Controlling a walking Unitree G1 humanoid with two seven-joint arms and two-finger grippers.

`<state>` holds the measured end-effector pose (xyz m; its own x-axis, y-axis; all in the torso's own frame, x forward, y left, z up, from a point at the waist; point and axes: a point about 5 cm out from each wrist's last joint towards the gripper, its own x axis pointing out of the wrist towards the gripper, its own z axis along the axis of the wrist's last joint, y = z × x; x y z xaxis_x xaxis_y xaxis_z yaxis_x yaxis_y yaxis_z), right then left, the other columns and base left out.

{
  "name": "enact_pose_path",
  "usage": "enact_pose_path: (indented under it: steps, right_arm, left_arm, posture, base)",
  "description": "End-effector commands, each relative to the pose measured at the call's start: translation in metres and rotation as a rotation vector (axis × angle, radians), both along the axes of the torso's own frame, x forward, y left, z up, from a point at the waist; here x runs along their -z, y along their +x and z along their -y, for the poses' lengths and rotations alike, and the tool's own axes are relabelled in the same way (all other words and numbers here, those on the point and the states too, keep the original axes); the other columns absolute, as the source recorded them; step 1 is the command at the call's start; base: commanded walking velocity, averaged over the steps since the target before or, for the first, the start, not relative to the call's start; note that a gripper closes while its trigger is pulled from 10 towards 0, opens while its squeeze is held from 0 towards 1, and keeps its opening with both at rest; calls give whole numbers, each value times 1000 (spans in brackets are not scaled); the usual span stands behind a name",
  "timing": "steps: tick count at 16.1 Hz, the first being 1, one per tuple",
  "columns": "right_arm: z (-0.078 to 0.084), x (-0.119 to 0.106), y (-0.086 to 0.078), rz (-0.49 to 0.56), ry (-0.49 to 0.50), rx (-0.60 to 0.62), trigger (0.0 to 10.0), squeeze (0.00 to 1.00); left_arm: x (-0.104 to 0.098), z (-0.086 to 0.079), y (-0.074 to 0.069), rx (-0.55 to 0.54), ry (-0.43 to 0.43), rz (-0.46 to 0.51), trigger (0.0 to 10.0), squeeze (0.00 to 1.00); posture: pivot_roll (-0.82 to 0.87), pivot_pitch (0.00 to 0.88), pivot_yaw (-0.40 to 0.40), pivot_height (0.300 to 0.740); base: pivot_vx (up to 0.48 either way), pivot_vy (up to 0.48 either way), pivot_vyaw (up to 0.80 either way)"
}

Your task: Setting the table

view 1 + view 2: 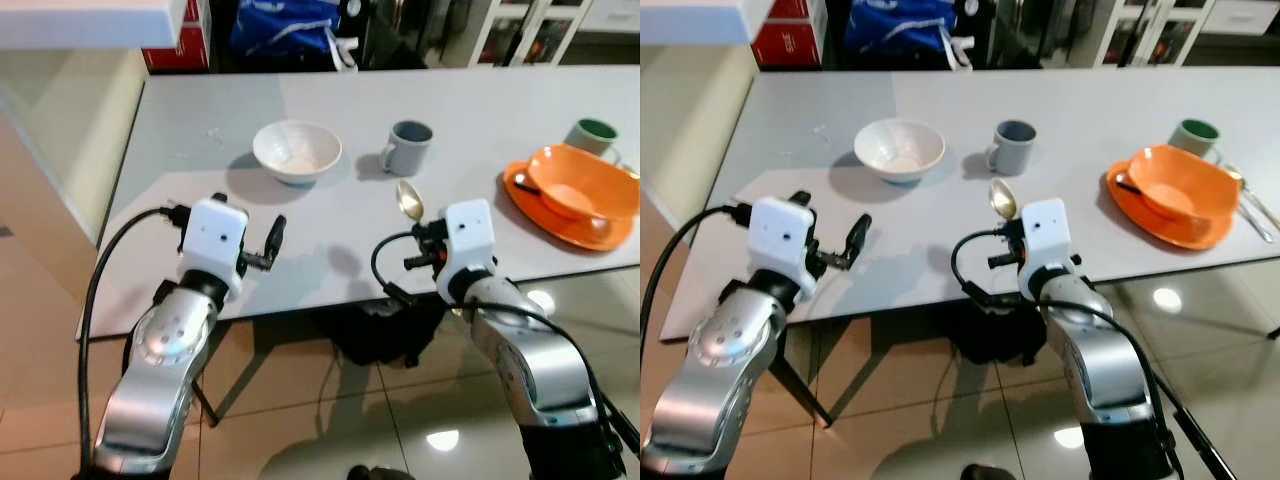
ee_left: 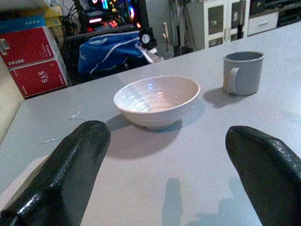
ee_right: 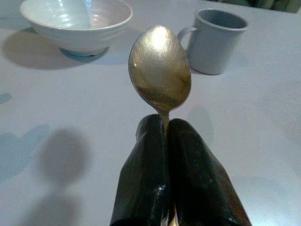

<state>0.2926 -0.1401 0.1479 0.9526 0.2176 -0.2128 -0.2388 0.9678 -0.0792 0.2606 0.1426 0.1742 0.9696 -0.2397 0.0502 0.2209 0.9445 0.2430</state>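
Two pincers of mine hang over the near edge of the grey table [image 1: 200, 110]. My right gripper [image 3: 167, 129] has its black fingers [image 3: 146, 179] pressed together on the handle of a gold spoon [image 3: 160, 68], whose bowl stands up and points toward the far edge. My left gripper [image 2: 164, 165] is spread wide with nothing between its fingers [image 2: 70, 169], above the near edge toward the table's left end.

Beyond my left gripper, about midway between the near and far edges, sits a white bowl [image 1: 297, 150], upright. Just to its right stands a grey mug [image 1: 408, 146] with its handle turned toward the bowl; the two are near but apart. The spoon's bowl hovers on the near side of the mug, apart from it.

Toward the right end of the table lies an orange plate [image 1: 590, 232] close to the near edge, with an orange bowl [image 1: 585, 180] resting on it. A green mug [image 1: 592, 134] stands just behind them. More cutlery [image 1: 1252, 205] lies on the table to the right of the plate.
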Motion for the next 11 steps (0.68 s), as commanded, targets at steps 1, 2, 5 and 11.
enact_pose_path:
  steps: [1, 2, 5, 11]
  right_arm:
    - [1, -6, 3, 26, -8, -2, 10000, 0]
    - [2, -5, 4, 26, -16, -4, 10000, 0]
    - [-1, -5, 5, 25, -18, -10, 10000, 0]
    - [-4, -4, 8, 4, 17, -4, 10000, 0]
  left_arm:
    - [-5, -2, -3, 4, 7, 21, 10000, 0]
    - [-5, -3, -4, 3, 8, 21, 10000, 0]
    - [-6, -2, -4, 5, 9, 22, 10000, 0]
    - [-7, 8, -14, 165, 4, 16, 10000, 0]
  posture:
    - [7, 77, -48, 740]
    - [10, 76, -50, 740]
    - [9, 80, -50, 740]
    - [13, 90, -49, 740]
  base:
    - [356, 0, 0]
    - [364, 0, 0]
    - [365, 0, 0]
    - [60, 0, 0]
